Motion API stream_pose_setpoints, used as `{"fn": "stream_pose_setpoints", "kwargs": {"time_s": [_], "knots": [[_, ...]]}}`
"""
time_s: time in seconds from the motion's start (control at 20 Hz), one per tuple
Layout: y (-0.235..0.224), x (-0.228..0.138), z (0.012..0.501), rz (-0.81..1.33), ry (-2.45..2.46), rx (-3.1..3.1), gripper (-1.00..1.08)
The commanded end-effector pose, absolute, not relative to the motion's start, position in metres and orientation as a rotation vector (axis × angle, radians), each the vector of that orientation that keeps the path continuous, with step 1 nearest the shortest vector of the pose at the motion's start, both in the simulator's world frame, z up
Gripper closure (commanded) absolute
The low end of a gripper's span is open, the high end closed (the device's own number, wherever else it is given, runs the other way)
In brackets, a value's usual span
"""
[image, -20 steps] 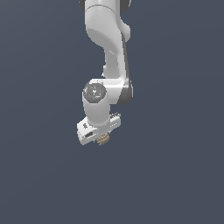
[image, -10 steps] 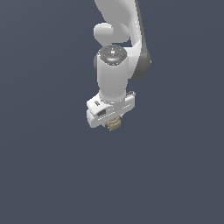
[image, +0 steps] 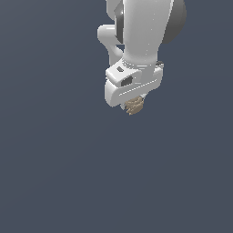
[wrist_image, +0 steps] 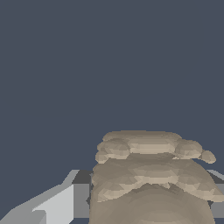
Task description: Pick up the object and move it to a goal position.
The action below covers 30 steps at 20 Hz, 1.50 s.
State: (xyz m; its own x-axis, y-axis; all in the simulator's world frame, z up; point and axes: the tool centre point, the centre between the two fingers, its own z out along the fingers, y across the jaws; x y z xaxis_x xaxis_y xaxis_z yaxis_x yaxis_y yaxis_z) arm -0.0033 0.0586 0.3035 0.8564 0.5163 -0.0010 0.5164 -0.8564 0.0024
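Observation:
The object (image: 134, 106) is a small tan, lumpy, banded block. It hangs under the white gripper (image: 133, 103), held between the fingers, high in the exterior view and well above the grey floor. The gripper is shut on it; the fingertips are mostly hidden by the gripper body. In the wrist view the object (wrist_image: 151, 177) fills the lower middle, with a grey finger (wrist_image: 61, 203) beside it.
The white arm (image: 145, 32) rises out of the top of the exterior view. A plain dark grey-blue surface (image: 54, 173) fills the rest of both views. No other objects show.
The gripper with the object has moved up and toward the exterior view's right, and appears larger, closer to the camera. The grip is unchanged.

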Motion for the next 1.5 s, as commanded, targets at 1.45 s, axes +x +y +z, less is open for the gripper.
{"fn": "stream_pose_setpoints", "kwargs": {"time_s": [1.45], "knots": [[0.165,-0.042,0.508,0.0,0.839,3.027,1.08]]}}
